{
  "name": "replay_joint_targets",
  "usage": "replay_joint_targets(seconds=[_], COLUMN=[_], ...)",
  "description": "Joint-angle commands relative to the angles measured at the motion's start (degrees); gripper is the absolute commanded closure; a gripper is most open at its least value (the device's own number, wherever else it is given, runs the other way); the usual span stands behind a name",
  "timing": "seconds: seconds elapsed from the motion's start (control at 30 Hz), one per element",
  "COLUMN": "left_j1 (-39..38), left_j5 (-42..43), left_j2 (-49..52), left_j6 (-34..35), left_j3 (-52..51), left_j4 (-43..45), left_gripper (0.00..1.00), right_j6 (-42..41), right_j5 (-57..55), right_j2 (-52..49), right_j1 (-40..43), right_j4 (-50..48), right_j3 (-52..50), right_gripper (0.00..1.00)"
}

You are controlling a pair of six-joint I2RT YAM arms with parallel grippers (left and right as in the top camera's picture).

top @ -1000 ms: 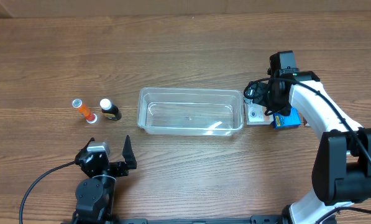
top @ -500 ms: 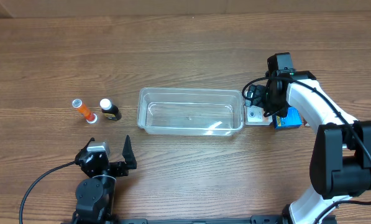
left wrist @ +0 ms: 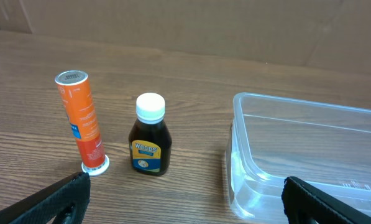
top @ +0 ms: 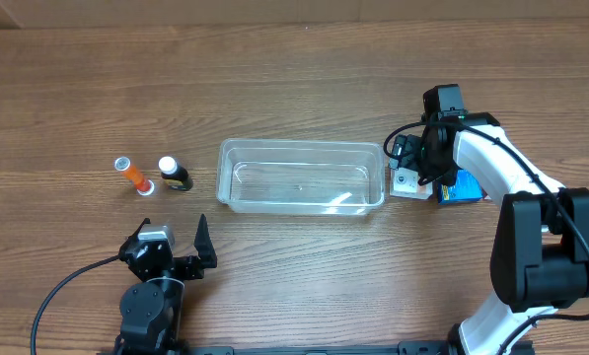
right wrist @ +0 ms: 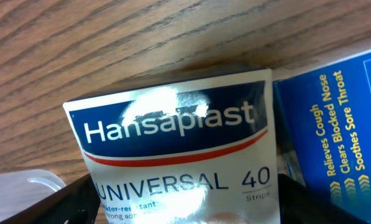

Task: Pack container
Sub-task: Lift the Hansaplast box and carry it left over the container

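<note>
Nearest, we are seeing the left gripper (top: 168,251) idling by the near edge of the table (top: 294,79), fingers spread wide and holding nothing, probably waiting its turn. Beyond it we are noting the middle row: an orange tube (left wrist: 79,121) standing upright, a brown bottle (left wrist: 150,143) labelled "Woods" just beside it, then the container (top: 304,145), sitting empty mid-table, apart from both. At its right end the right gripper (top: 419,168) is hanging over a white box (right wrist: 179,155), fingers parted either side; contact we cannot tell. We are judging this a pick for packing. The box is reading "Hansaplast Universal 40 Strips". The blue box (right wrist: 334,124) just beside it is reading "Relieves Cough, Clears Blocked Nose, Soothes Sore Throat".
</note>
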State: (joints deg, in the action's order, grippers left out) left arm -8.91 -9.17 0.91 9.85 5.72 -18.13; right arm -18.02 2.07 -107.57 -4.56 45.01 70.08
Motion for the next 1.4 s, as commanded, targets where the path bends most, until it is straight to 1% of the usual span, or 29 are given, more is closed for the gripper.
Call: replay_joint_targets(seconds=[0.0, 0.03, 0.13, 0.23, 0.33, 0.53, 0.6, 0.67, 0.8, 0.9, 0.93, 1.0, 1.07, 1.3, 1.37], left_j1=[0.31, 0.31, 0.31, 0.31, 0.31, 0.31, 0.31, 0.31, 0.31, 0.31, 0.31, 0.31, 0.31, 0.31, 0.31], left_j5=[0.0, 0.0, 0.0, 0.0, 0.0, 0.0, 0.0, 0.0, 0.0, 0.0, 0.0, 0.0, 0.0, 0.0, 0.0], left_j2=[-0.61, -0.61, -0.61, -0.61, -0.61, -0.61, -0.61, -0.61, -0.61, -0.61, -0.61, -0.61, -0.61, -0.61, -0.61], left_j6=[-1.07, -1.07, -1.07, -1.07, -1.07, -1.07, -1.07, -1.07, -1.07, -1.07, -1.07, -1.07, -1.07, -1.07, -1.07], left_j3=[-0.22, -0.22, -0.22, -0.22, -0.22, -0.22, -0.22, -0.22, -0.22, -0.22, -0.22, -0.22, -0.22, -0.22, -0.22], left_j4=[0.24, 0.24, 0.24, 0.24, 0.24, 0.24, 0.24, 0.24, 0.24, 0.24, 0.24, 0.24, 0.24, 0.24, 0.24], left_gripper=[0.0, 0.0, 0.0, 0.0, 0.0, 0.0, 0.0, 0.0, 0.0, 0.0, 0.0, 0.0, 0.0, 0.0, 0.0], right_j6=[-0.02, -0.02, 0.0, 0.0, -0.04, -0.02, -0.02, -0.04, -1.62, -2.51, -4.31, -10.47, -12.28, -12.2, -10.75], right_j5=[-1.16, -1.18, -1.38, -1.64, -2.97, -3.72, -2.8, -0.9, 2.01, 1.68, 0.24, -5.33, -6.29, -7.13, -6.97], right_j2=[-2.19, -2.32, -1.86, -0.61, 0.72, 3.76, 5.68, 6.99, 7.37, 7.26, 7.15, 6.58, 5.57, 4.87, 4.87], right_j1=[-0.2, -0.2, -0.2, -0.2, -0.2, -1.01, -2.82, -4.7, -10.19, -15.5, -16.9, -19.47, -21.27, -21.57, -21.59], right_j4=[-0.13, -0.13, 0.81, 4.42, 9.81, 25.22, 29.29, 30.36, 31.36, 29.07, 28.46, 28.11, 27.78, 22.14, 19.91], right_j3=[0.37, 0.39, 1.51, 5.14, 10.56, 25.64, 28.81, 28.94, 28.76, 27.56, 27.21, 26.45, 25.53, 18.58, 16.11], right_gripper=[0.21, 0.24, 0.28, 0.32, 0.34, 0.39, 0.39, 0.39, 0.39, 0.39, 0.39, 0.39, 0.39, 0.39, 0.39])
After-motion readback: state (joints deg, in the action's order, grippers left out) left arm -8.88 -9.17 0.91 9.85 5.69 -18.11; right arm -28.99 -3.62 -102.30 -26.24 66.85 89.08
